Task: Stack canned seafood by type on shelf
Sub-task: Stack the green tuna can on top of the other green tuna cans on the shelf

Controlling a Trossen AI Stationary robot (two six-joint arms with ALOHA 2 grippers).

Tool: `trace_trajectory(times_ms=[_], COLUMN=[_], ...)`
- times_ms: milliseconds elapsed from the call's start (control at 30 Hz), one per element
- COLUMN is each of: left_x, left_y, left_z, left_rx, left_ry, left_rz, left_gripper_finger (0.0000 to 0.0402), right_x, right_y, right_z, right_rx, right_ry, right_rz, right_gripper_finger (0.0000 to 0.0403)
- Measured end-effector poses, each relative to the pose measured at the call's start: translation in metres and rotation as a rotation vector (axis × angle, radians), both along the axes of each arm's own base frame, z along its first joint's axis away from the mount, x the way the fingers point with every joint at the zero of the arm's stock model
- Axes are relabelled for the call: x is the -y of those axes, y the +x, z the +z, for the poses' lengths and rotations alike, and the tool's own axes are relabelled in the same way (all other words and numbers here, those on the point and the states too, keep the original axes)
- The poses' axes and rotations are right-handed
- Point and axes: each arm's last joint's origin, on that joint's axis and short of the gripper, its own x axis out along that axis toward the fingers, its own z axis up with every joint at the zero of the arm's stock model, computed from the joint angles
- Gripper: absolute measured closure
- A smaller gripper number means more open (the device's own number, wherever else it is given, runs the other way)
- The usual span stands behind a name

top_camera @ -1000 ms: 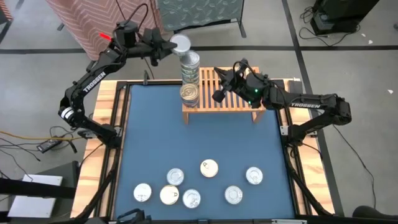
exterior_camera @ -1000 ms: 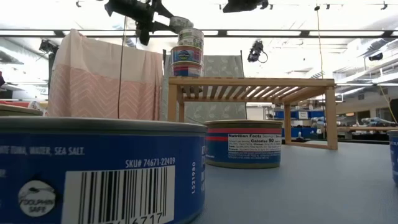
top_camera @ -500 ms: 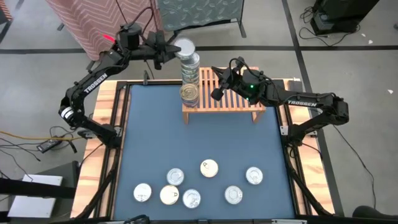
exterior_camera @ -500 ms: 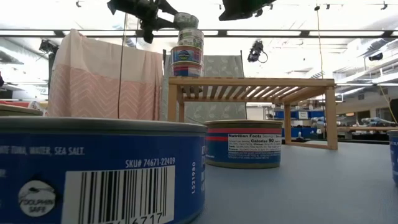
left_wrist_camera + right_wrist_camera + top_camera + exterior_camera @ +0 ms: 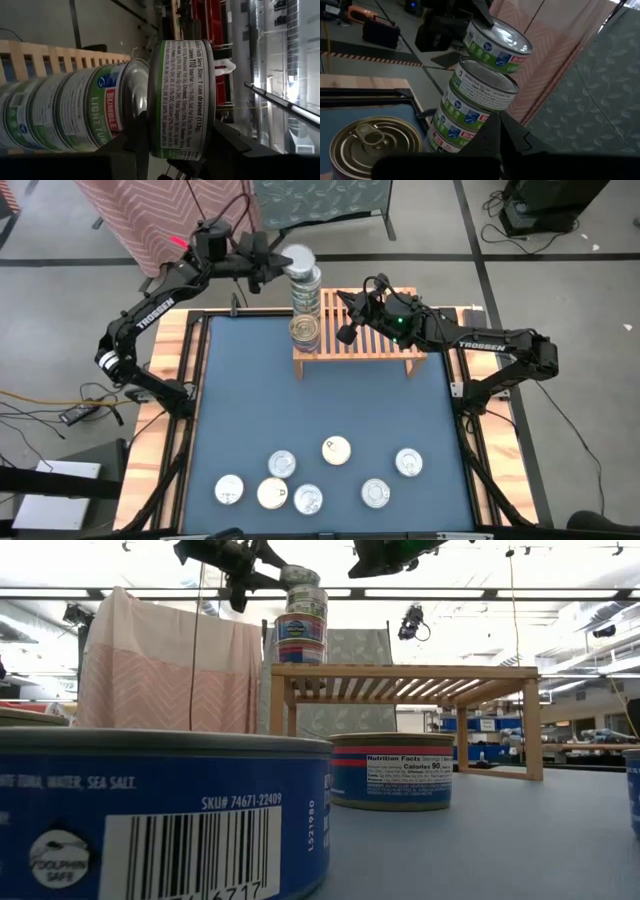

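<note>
Covering most of the workspace, the blue table (image 5: 320, 410) carries a low wooden shelf (image 5: 375, 340) at its far edge, and all positions below are given relative to that shelf. On the shelf's left end stands a tall stack of cans (image 5: 306, 302), green-labelled in the wrist views, with a shorter stack (image 5: 305, 332) just in front of it on the same end. The left arm (image 5: 150, 310) reaches in from beyond the shelf's left corner; its gripper (image 5: 272, 260) is clamped partway closed on a green-labelled can (image 5: 182, 100), one finger on each flat face, holding that can tilted just above the top of the tall stack; whether the two touch cannot be determined. The right arm (image 5: 490, 345) lies across the shelf's right half, with the right gripper (image 5: 347, 320) over the slats near the middle, fingers fully closed and holding nothing. Seven loose cans (image 5: 320, 480) lie well apart from the shelf at the table's near edge. One gold-topped can (image 5: 375, 142) sits beside the tall stack.
</note>
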Motion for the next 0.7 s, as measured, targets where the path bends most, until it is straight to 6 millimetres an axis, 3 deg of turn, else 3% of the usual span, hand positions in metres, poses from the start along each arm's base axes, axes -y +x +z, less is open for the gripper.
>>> trace_trajectory(times_ms=[333,567,700], left_x=[0.0043,0.0043,0.0041], left_y=[0.0039,0.0041,0.0045], left_z=[-0.0001,0.0007,0.0032], left_rx=[-0.002,0.004,0.02], left_ry=[0.003,0.01,0.046], left_rz=[-0.02,-0.023,-0.034], left_gripper_finger=[0.0257,0.0194,0.0183], right_x=[0.0,0.0,0.0], right_y=[0.0,0.0,0.0], right_z=[0.0001,0.0001,0.0001], right_rx=[0.001,0.001,0.001], right_ry=[0.0,0.0,0.0], right_rz=[0.0,0.0,0.0], right_gripper_finger=[0.0392,0.039,0.0391])
